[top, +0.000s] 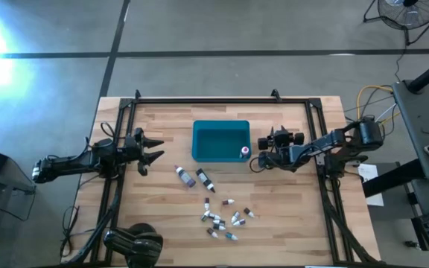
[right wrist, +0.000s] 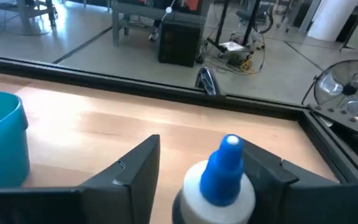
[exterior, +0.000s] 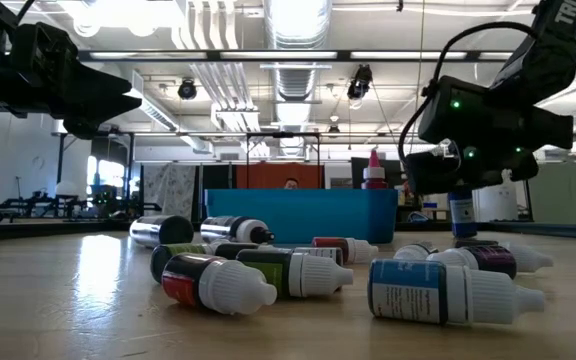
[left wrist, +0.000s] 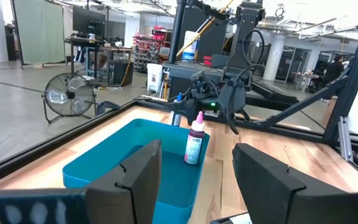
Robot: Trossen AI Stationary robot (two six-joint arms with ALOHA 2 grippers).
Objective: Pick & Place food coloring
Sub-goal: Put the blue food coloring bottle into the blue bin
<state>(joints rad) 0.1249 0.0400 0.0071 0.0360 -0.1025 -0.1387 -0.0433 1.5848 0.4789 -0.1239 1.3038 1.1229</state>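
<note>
On the tabletop (top: pixel 162 223) the teal bin (top: pixel 220 141) stood in the middle, with one red-capped bottle (top: pixel 244 152) upright in its corner. The right hand (top: pixel 268 154), just beside the bin, was open around a blue-tipped bottle (right wrist: pixel 219 180). The left hand (top: pixel 153 150) waited released, well apart. Most bottles (top: pixel 222 219) lay scattered near the front edge. They looked light, stiff and likely to roll; the body below the cap seemed the best hold. Open room remained around the bin.

One teal bin (top: pixel 220 141), two arms, roughly fifteen food coloring bottles (top: pixel 222 218) visible.
</note>
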